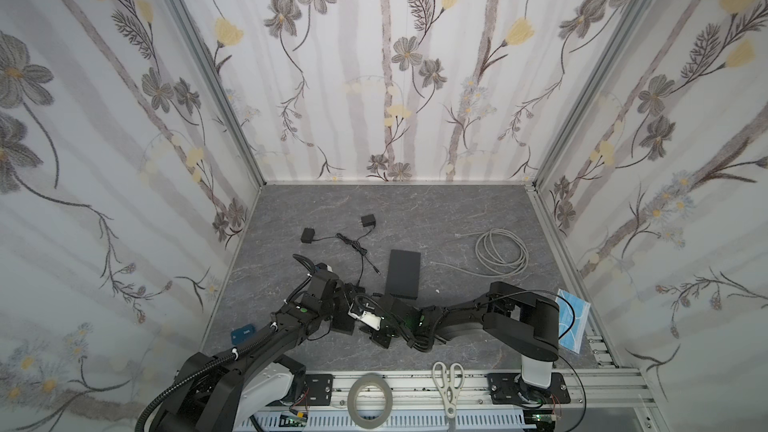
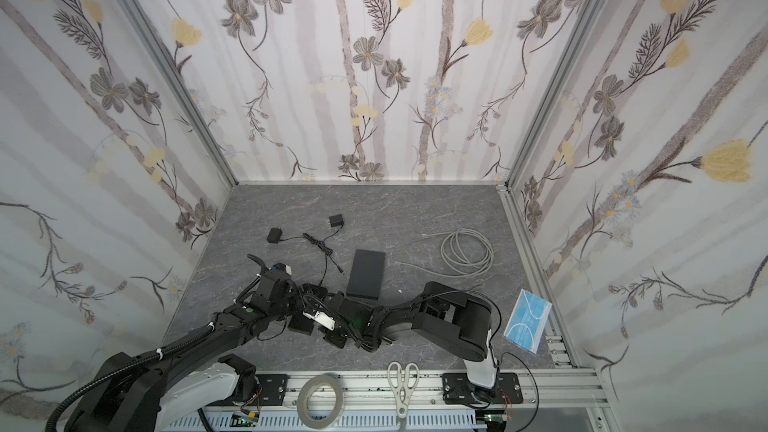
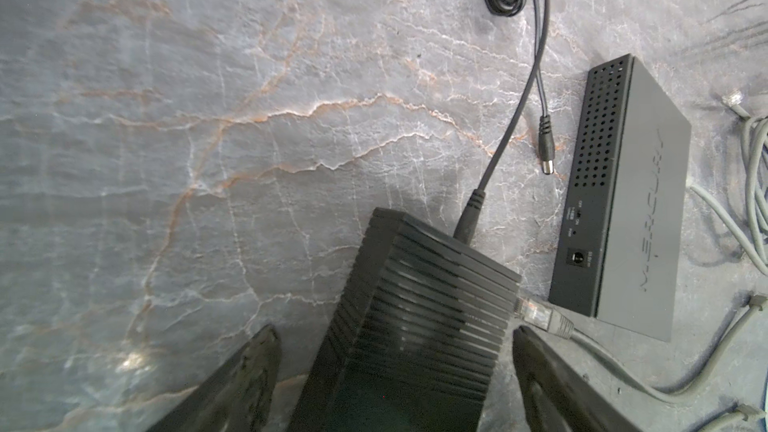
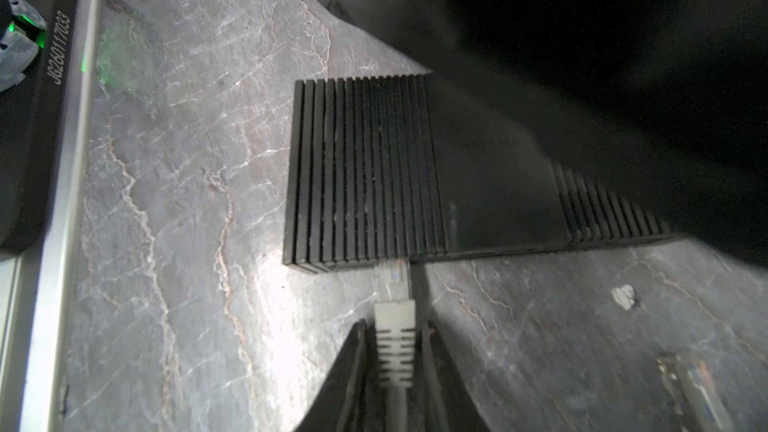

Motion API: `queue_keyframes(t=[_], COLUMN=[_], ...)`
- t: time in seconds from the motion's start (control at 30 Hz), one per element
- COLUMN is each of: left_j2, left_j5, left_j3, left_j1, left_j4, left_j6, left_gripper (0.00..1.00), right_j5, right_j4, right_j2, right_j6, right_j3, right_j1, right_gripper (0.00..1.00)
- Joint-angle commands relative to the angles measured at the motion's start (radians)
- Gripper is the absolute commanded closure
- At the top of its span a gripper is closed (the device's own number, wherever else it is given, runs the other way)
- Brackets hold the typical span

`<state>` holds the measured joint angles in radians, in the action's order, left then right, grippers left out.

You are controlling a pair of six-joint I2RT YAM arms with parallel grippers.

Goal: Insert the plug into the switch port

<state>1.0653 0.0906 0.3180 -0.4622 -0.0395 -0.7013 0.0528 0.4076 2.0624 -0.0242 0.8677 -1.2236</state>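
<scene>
I have the Ethernet plug (image 4: 392, 280) nose-on to the long side of the ribbed black switch (image 4: 365, 168), its clear tip touching the edge where the port must be; the port itself is hidden from me under the lip. My right gripper (image 4: 395, 326) has its jaws drawn in close on either side of the plug's grey boot (image 4: 395, 347), but thin shadows run along both sides and I cannot tell whether they truly pinch it. My left gripper (image 3: 395, 330) straddles the switch with jaws spread wide, a clear gap on each side, gripping nothing. The switch lies flat on the surface (image 3: 208, 118), with a barrel power plug (image 3: 469, 218) seated in one end and a second, Mercury-branded switch (image 3: 640, 201) just beside it. I judge the Ethernet plug light and brittle at the clear tip and latch tab, so the rubbery boot is the place to hold, though it gives a little and may twist under a push. The grey cable (image 4: 397, 409) behind it looks springy and could tug the plug sideways. The ribbed switch looks light enough to skate away, so I would brace it with the left jaws before pressing in
</scene>
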Motion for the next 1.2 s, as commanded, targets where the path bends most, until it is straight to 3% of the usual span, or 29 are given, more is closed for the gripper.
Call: queue_keyframes(t=[0.0,0.07,0.37,0.8,1.17], left_j2=[0.006,0.010,0.039,0.089,0.063], left_j5=[0.128,0.134,0.176,0.274,0.400], left_j3=[-0.011,-0.014,-0.040,-0.032,0.029], left_j1=[-0.010,-0.015,-0.062,-0.078,-0.063], left_j4=[0.027,0.042,0.156,0.242,0.241], left_j6=[-0.006,-0.020,-0.111,-0.086,-0.004], left_gripper=[0.11,0.12,0.15,0.15,0.14], right_j5=[-0.058,-0.049,-0.014,0.138,0.171], right_j4=[0.059,0.057,0.094,0.127,0.182], right_j2=[0.012,0.020,0.046,0.122,0.071], right_j6=[0.003,-0.007,-0.027,-0.031,-0.007], right_j3=[0.023,0.033,0.118,0.253,0.128], right_j1=[0.002,0.002,0.015,0.024,0.018], right_gripper=[0.85,0.89,0.89,0.90,0.89])
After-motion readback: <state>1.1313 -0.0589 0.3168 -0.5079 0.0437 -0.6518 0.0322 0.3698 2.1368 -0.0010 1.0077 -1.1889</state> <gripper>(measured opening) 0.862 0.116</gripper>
